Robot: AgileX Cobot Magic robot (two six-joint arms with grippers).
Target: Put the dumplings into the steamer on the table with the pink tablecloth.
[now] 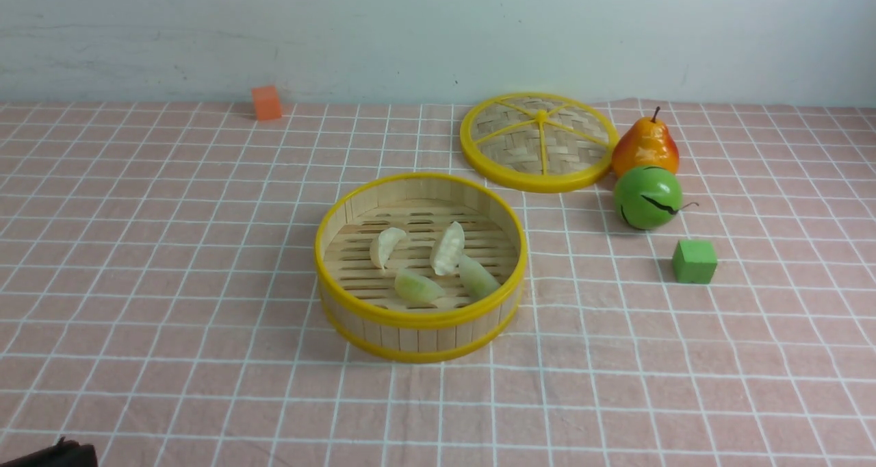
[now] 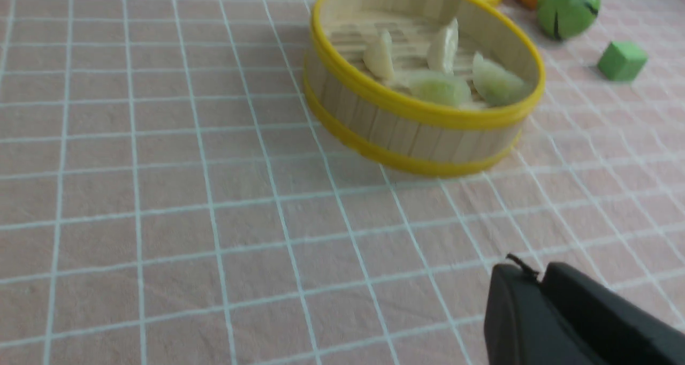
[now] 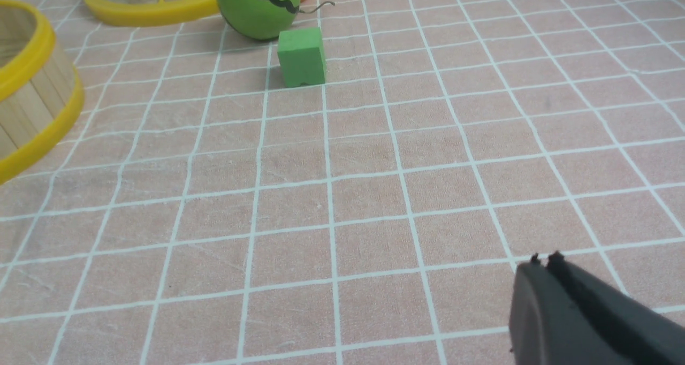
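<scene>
light: bright, even | shadows: soft, short | left wrist view: slightly blurred | glare: none

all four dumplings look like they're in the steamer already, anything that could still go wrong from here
Little, judging by the pictures.
1. The dumplings sit bunched toward the near wall of the steamer, two of them touching; a knock might tip one over.
2. The left gripper is nearly shut and held over the pink tablecloth near the steamer; a careless sweep could snag the cloth or nudge the basket.
3. The lid lies apart, flat beside the pear, so the dumplings are uncovered.
</scene>
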